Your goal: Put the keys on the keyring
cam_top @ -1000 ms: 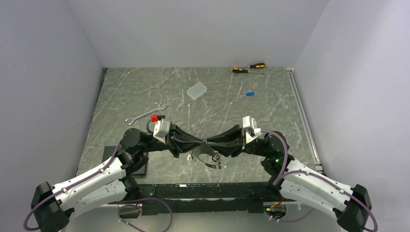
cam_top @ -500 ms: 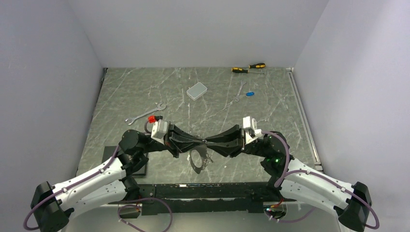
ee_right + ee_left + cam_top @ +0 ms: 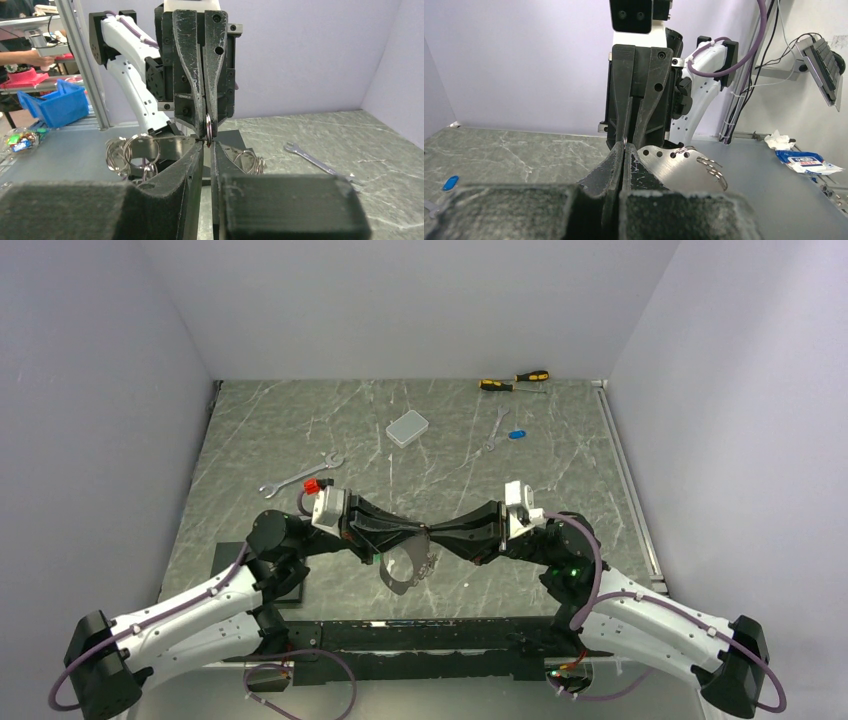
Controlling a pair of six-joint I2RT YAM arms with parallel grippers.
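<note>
Left gripper [image 3: 427, 532]: clenching the keyring [image 3: 405, 568] by its top loop, dangling it over the near tabletop [image 3: 300, 430].
Right gripper [image 3: 437, 533]: jaws standing nearly together there; whether it is gripping, I cannot tell.
Handling: light, stiff, slippery wire; pinching the rim edge-on is looking safest.
Blue key [image 3: 517, 434]: lying far back.

No text, brand, number or sign can be read in any of the three views. The only printed thing in sight — a white-and-blue packet [image 3: 805, 161] at the far right of the left wrist view — carries a blue label, but its lettering is too small and blurred to make out.
</note>
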